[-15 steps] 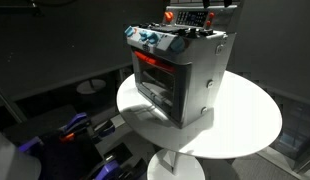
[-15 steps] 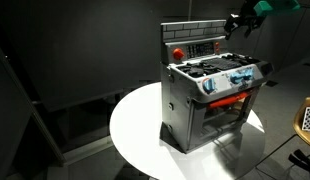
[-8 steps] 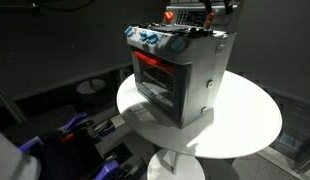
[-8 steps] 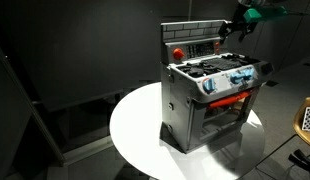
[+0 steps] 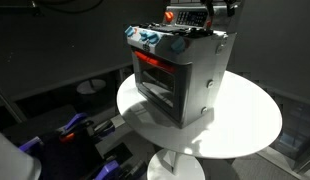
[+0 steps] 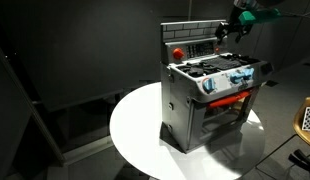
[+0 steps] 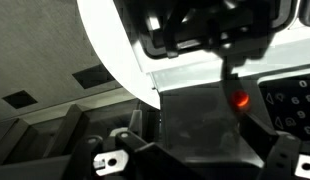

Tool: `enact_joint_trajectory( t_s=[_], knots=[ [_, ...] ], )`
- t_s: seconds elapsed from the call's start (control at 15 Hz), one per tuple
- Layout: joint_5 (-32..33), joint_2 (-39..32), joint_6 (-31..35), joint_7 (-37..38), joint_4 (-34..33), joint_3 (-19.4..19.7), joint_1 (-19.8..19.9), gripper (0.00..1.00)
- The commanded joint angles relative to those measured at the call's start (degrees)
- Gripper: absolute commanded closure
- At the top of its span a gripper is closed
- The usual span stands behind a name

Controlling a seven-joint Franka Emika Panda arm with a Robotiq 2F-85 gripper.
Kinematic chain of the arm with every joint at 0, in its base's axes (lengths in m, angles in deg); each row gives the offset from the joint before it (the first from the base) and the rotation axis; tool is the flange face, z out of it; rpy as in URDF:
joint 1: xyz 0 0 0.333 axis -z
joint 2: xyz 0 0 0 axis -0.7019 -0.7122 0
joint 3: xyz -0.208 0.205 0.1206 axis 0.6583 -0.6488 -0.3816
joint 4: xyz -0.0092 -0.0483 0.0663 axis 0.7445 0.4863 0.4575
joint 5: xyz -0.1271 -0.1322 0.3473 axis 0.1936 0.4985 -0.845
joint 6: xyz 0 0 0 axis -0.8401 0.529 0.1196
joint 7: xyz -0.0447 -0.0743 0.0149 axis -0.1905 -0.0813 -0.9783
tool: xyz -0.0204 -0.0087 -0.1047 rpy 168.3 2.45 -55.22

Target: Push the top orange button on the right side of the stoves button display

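Button display (image 6: pixel 195 47) is the target: the upright back panel of the stove (image 6: pixel 210 95), which sits on the round white surface (image 6: pixel 130 130). And we have movement! The gripper (image 6: pixel 227 30) was hanging out beyond the panel's right edge a second ago. Now it has slid inward and is right up against that right-hand end, tucked in at the panel's top corner in an exterior view, gripper (image 5: pixel 208 12).

The wrist view is blurry, but an orange-red spot (image 7: pixel 240 99) glows just above a dark fingertip. That's most likely the button in question, so the lineup looks close. Whether contact is made, I can't say. The jaws are apart. By my read the approach is nearly done and only the final short press remains.
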Motion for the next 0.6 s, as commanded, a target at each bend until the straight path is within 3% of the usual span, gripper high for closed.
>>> enact_joint_trajectory(
  t_s=[0.0,0.27,0.53],
  knots=[
    [-0.6,-1.5,-0.9,0.0,-2.4,1.2,-1.0,0.0],
    [-0.1,0.9,-3.2,0.1,-0.8,1.5,-1.2,0.0],
    [-2.5,3.8,-10.0,-2.8,0.6,0.9,-0.8,0.0]
  ],
)
